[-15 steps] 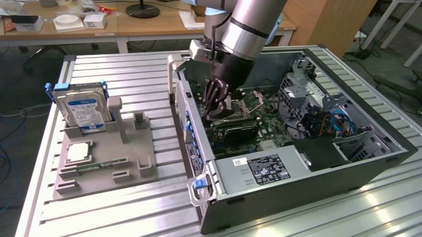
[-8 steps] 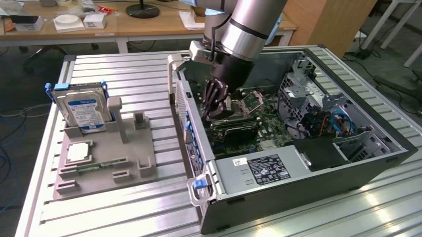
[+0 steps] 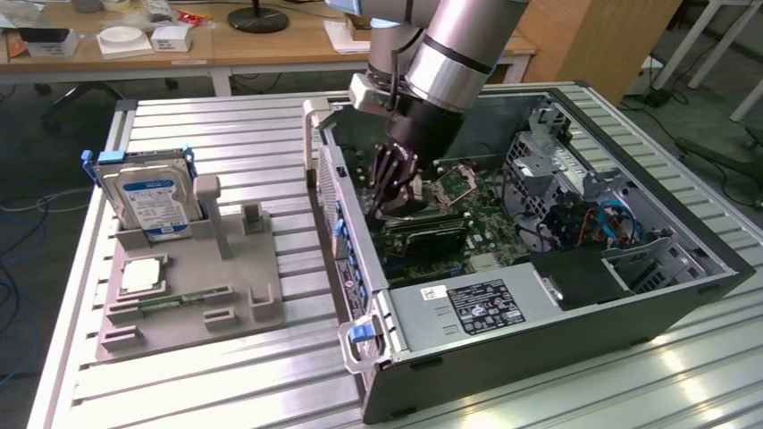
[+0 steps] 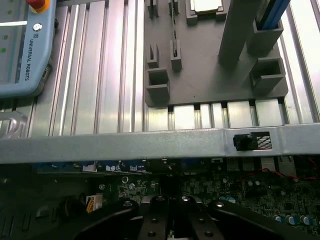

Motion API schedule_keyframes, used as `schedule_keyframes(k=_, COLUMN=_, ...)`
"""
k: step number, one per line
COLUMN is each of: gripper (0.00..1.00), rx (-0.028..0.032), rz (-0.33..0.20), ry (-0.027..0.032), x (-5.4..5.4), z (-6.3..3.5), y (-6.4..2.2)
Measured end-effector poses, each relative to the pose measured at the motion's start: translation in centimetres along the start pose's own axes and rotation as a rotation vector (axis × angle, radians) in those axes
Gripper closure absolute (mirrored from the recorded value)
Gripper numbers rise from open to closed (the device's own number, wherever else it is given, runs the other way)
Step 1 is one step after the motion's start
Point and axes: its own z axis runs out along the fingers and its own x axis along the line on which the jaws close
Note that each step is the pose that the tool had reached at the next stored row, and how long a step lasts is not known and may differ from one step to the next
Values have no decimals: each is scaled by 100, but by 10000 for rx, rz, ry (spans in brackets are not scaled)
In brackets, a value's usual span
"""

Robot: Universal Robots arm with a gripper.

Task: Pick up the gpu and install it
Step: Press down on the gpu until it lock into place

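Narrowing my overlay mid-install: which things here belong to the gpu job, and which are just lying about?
Job: gripper, gpu beneath it, open computer case.
Lying about: hard drive, processor chip, memory stick on grey tray; teach pendant.

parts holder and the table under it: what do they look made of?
Parts holder: looks like matte grey plastic, possibly printed; uniform dull colour, blocky moulded slots, no glare. Table: apparently bare aluminium slats; silvery, grooved, with bright streaks of reflected light.
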Motion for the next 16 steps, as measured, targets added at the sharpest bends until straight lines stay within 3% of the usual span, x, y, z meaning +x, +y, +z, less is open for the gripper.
schedule_keyframes(k=2, gripper=90, rx=-145, rz=-23, ry=13, x=0, z=0, y=-1)
schedule_keyframes(k=4, gripper=90, rx=-243, rz=-37, ry=22, x=0, z=0, y=-1)
schedule_keyframes(k=8, gripper=90, rx=-264, rz=-37, ry=23, x=-3, z=9, y=-19)
schedule_keyframes(k=10, gripper=90, rx=-264, rz=-36, ry=20, x=-5, z=-8, y=-67)
schedule_keyframes(k=16, gripper=90, rx=-357, rz=-54, ry=26, x=-6, z=-41, y=-129)
